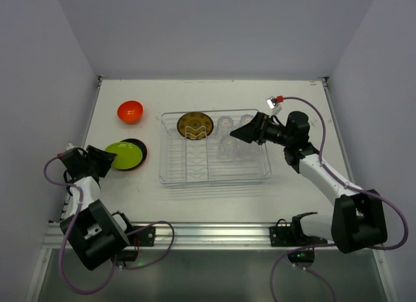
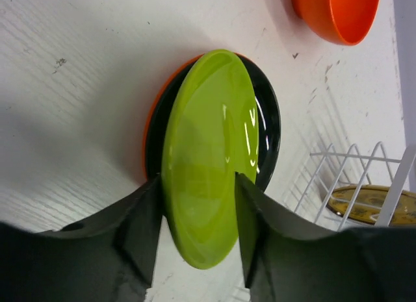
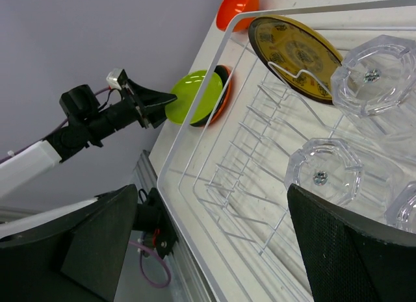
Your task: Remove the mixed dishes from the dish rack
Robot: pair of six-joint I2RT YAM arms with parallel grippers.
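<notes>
The left gripper (image 2: pixel 197 178) is seen opening around the lime green plate (image 2: pixel 208 139), which is loose between both fingers and tilted up from the black plate (image 2: pixel 268 113) under it. Only a thin edge of an orange plate (image 2: pixel 151 117) is shown below the black one. This stack is placed on the table (image 1: pixel 214 97) left of the dish rack (image 1: pixel 214 180), with the orange bowl (image 1: pixel 130 111) beyond it. The right gripper (image 3: pixel 213 188) is held with fingers wide apart above the clear cups (image 3: pixel 322 175) in the right part of the rack. The yellow-brown plate (image 3: pixel 292 52) is seen standing among the ribs at the far side.
</notes>
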